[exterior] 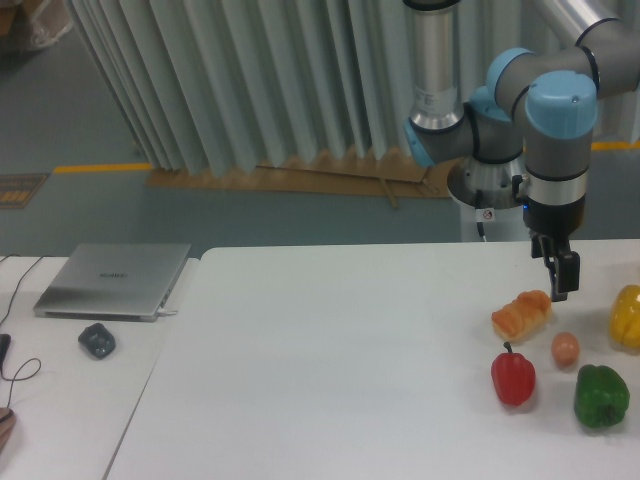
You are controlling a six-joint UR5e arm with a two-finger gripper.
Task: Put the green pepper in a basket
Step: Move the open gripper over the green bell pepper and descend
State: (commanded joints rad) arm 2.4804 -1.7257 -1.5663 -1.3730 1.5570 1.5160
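The green pepper is glossy and lumpy, resting on the white table near its front right corner. My gripper hangs above the table behind it, just over the right end of an orange bread roll, and holds nothing. I see its fingers side-on, so their gap does not show. No basket is in view.
A red pepper stands left of the green one, with a small brown egg between them and a yellow pepper at the right edge. A closed laptop and a dark mouse lie on the left table.
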